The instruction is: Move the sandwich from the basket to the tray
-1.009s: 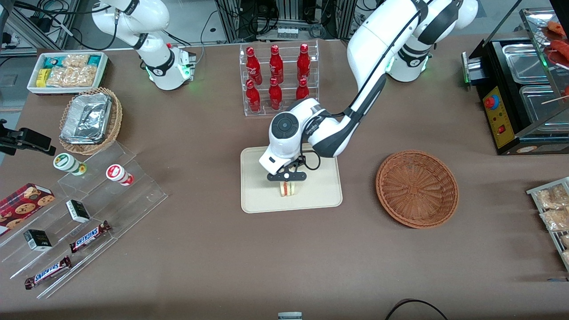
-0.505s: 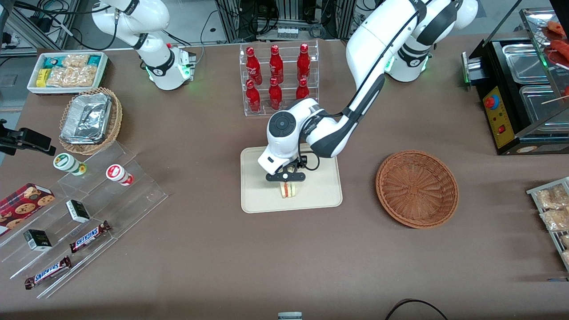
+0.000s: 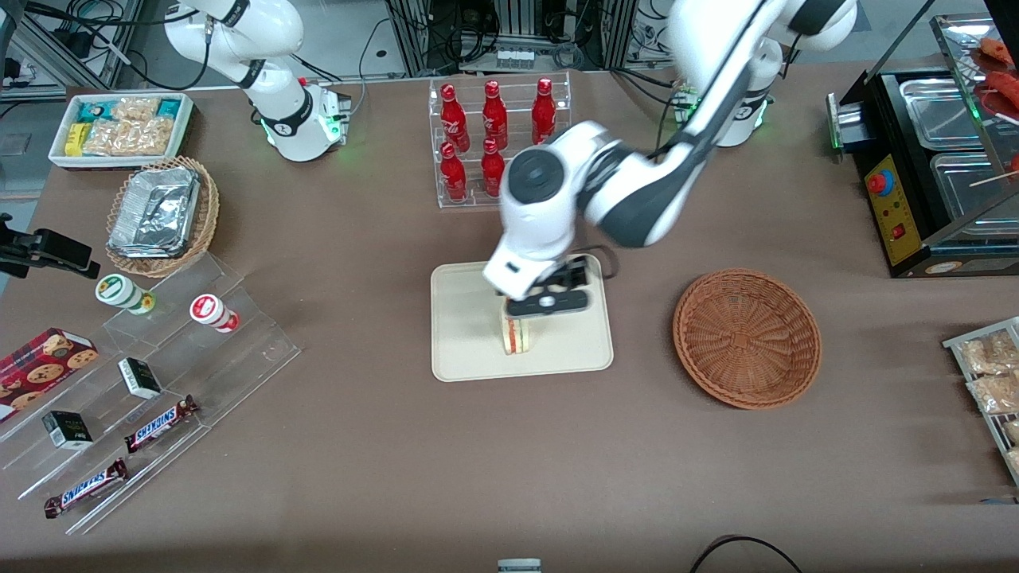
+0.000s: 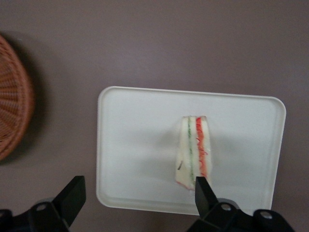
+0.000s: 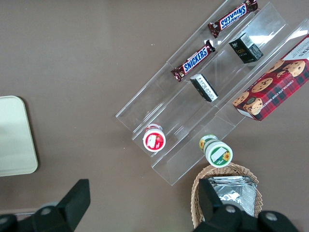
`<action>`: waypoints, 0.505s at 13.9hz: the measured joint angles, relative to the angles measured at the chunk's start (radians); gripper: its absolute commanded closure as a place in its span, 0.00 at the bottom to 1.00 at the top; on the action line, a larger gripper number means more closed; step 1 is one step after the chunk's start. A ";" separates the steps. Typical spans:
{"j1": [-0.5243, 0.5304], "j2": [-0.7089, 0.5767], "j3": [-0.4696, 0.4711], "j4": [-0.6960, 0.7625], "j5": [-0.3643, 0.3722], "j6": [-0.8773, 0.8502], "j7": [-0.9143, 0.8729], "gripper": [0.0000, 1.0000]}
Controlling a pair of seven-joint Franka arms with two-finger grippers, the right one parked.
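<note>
On the tray (image 3: 470,350), the sandwich (image 3: 516,336) stands free below the spread-open tool (image 3: 548,303)

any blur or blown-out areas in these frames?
Front view: the working arm's wrist above the claw is motion-smeared; table items look sharp. Left wrist view: tray reads pale grey-white, not overexposed; sandwich slightly soft with a faint shadow; open claw dark. Right wrist view: sharp, evenly lit.

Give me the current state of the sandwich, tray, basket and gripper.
sandwich: standing on edge on the tray, released.
tray: flat on the table, holding only the sandwich.
basket: empty, beside the tray toward the working arm's end.
gripper: open, raised above the sandwich, holding nothing.
</note>
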 measured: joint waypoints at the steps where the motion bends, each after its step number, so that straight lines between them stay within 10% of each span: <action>1: 0.039 -0.046 0.000 -0.001 -0.005 -0.047 0.018 0.00; 7: 0.243 -0.253 0.004 -0.009 -0.053 -0.278 0.242 0.00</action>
